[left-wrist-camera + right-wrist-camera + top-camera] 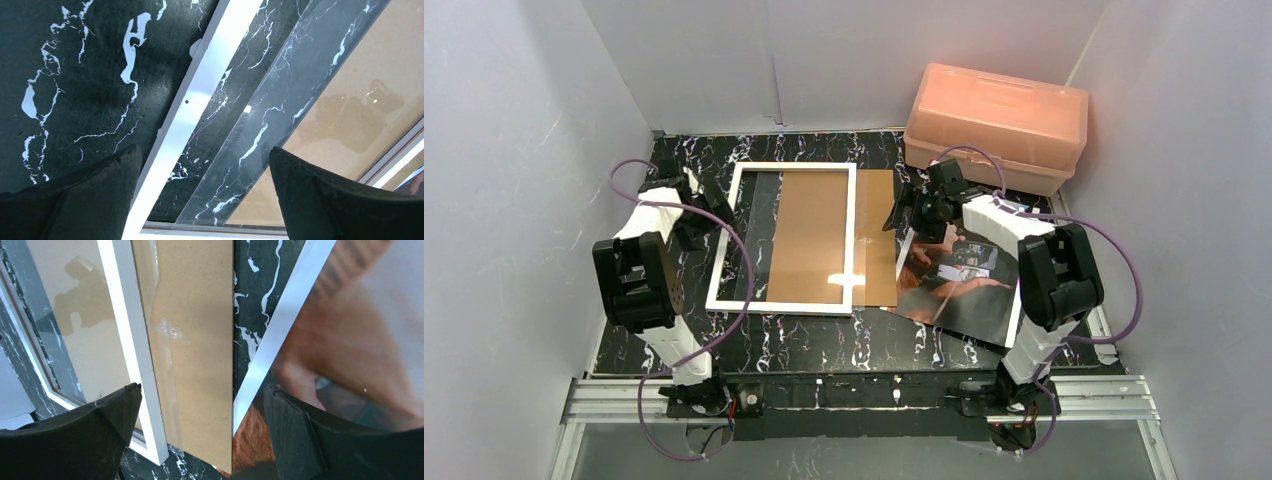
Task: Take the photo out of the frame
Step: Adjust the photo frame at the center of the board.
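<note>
Top external: I am observing the photo (959, 285) lying right of the frame (794, 167), left gripper (202, 152) and right gripper (201, 389) standing wide, empty.

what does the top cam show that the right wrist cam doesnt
Only the top view: the pink box at the back right, the left arm, and the whole frame. Only the right wrist view: crinkled clear tape on the backing board. Both: frame, board, the photo lying outside the frame, and the open right claw.
</note>
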Action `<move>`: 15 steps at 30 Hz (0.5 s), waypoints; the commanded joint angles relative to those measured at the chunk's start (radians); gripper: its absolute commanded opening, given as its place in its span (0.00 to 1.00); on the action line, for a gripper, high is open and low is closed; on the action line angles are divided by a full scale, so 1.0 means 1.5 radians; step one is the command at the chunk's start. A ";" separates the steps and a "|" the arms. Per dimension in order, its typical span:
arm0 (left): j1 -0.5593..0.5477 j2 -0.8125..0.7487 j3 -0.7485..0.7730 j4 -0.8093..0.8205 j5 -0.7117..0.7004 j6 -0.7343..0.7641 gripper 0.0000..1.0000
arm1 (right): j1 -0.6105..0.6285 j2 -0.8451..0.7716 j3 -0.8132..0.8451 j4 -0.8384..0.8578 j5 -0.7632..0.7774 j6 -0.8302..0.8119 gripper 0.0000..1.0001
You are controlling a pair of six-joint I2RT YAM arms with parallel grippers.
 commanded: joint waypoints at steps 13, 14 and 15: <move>0.004 0.085 0.055 -0.040 0.034 0.065 0.89 | 0.020 0.097 0.052 0.072 -0.023 0.042 0.98; 0.004 0.088 0.056 -0.040 0.034 0.065 0.89 | 0.020 0.101 0.056 0.069 -0.019 0.041 0.98; 0.004 0.091 0.057 -0.040 0.034 0.066 0.89 | 0.021 0.105 0.059 0.067 -0.018 0.039 0.98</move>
